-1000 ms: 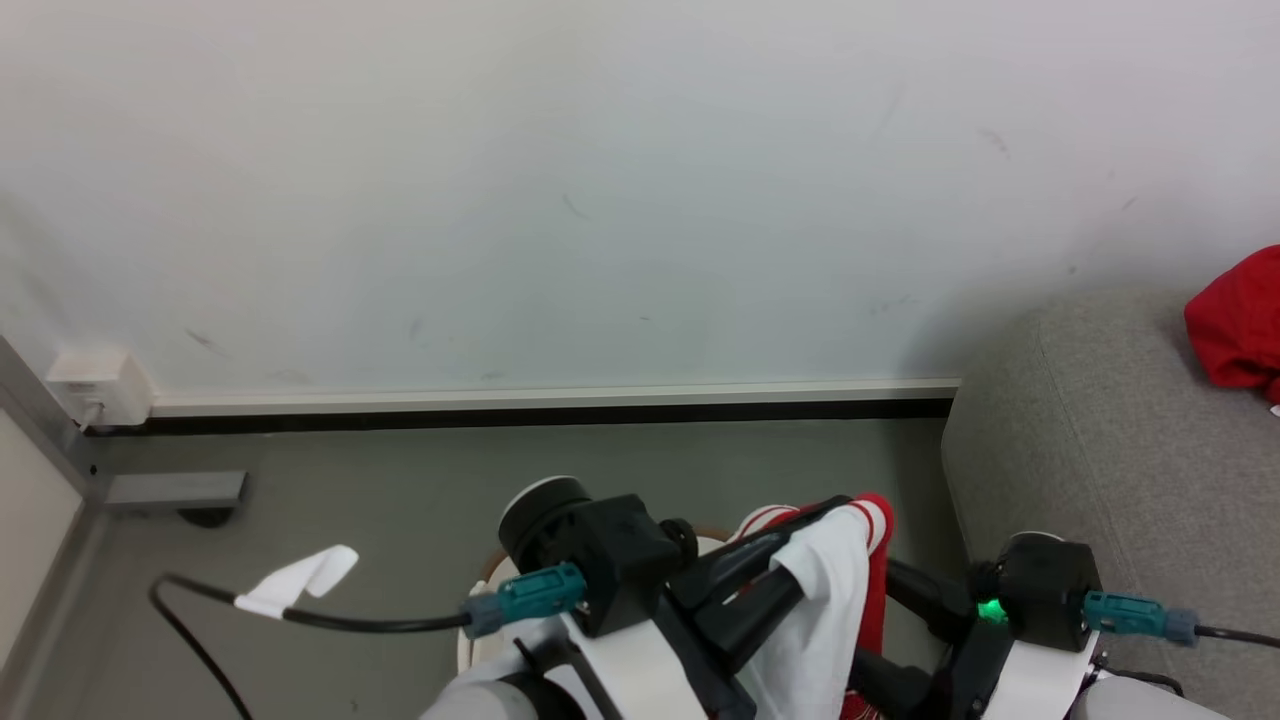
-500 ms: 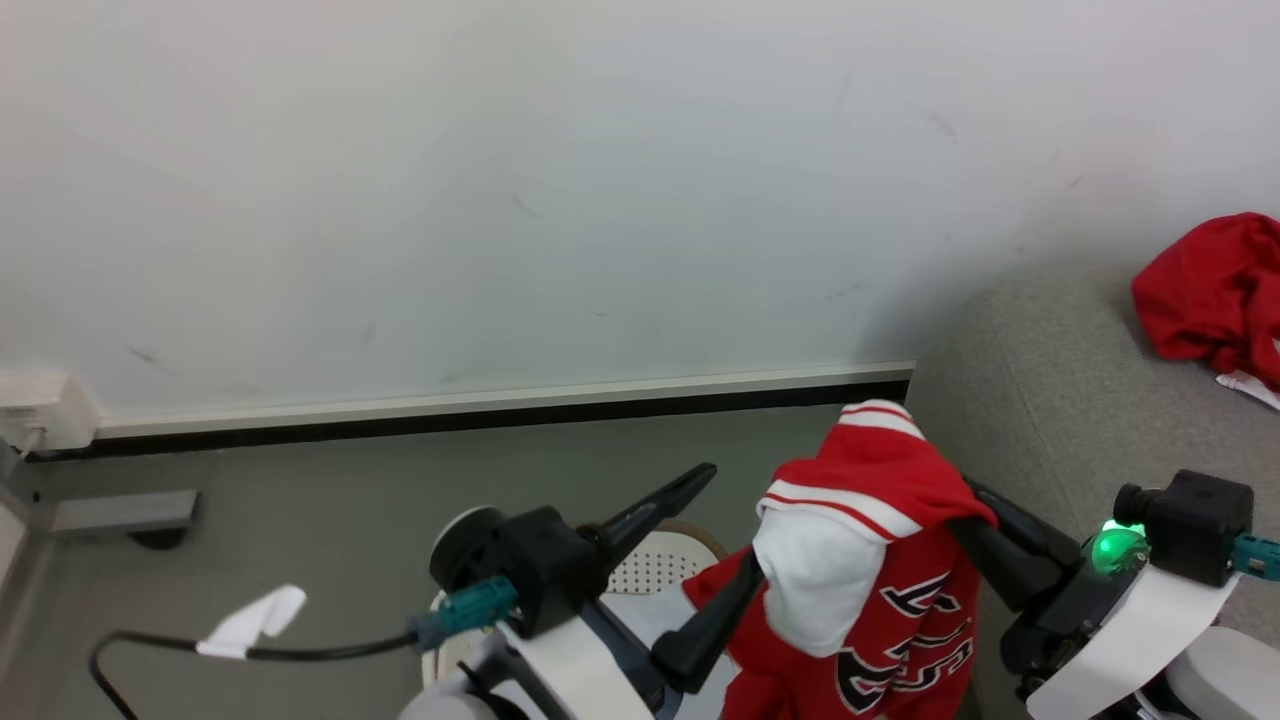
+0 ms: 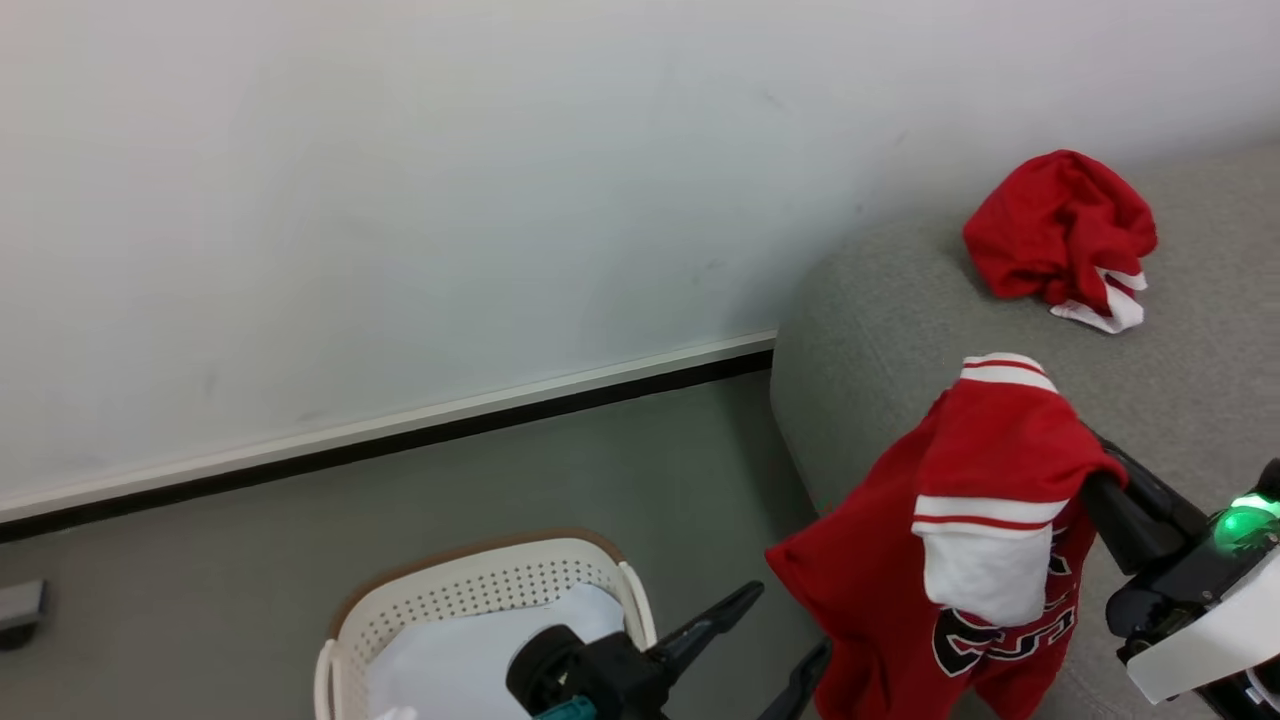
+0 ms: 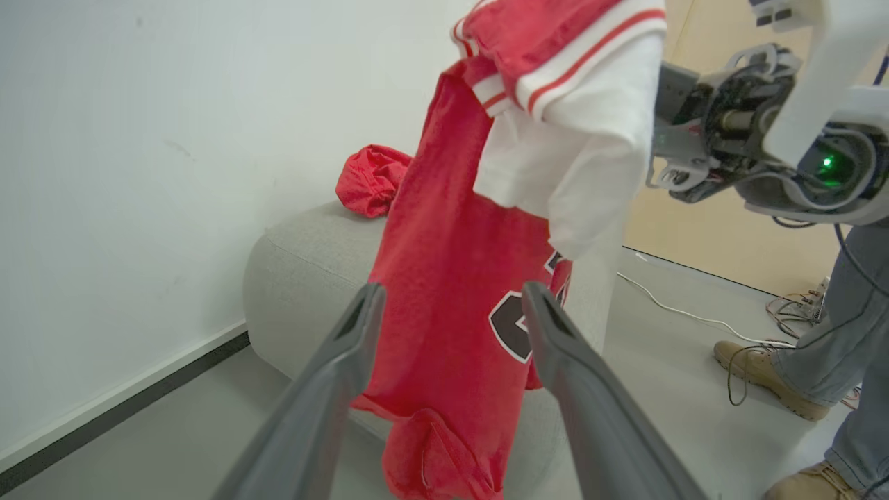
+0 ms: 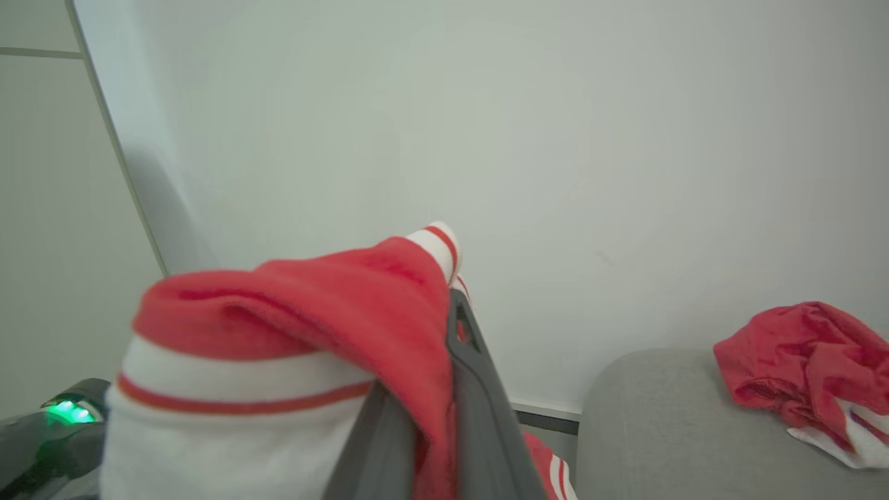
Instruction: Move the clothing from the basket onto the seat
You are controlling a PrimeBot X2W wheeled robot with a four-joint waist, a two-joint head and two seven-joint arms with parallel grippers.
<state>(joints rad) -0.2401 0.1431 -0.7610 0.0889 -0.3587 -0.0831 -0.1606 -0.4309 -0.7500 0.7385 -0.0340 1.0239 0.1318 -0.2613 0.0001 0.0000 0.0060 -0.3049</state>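
Note:
A red jersey (image 3: 950, 520) with white striped panels and dark lettering hangs from my right gripper (image 3: 1040, 430), which is shut on it; the fabric covers the fingertips. It dangles at the left edge of the grey seat (image 3: 880, 330). In the right wrist view the jersey (image 5: 312, 305) is draped over the shut gripper (image 5: 444, 326). A second red garment (image 3: 1060, 230) lies crumpled on the seat. The cream basket (image 3: 480, 600) stands on the floor at lower left. My left gripper (image 3: 775, 635) is open and holds nothing, just left of the jersey (image 4: 451, 229).
A plain white sheet (image 3: 450, 660) lies in the basket. A white wall (image 3: 400, 200) with a dark baseboard runs behind. In the left wrist view a person's legs and tan boots (image 4: 764, 375) stand beside floor cables (image 4: 694, 316).
The head view has swung right, bringing the seat in. My right gripper has taken the jersey from the left one and carried it right to the seat's edge. The left gripper has come off it.

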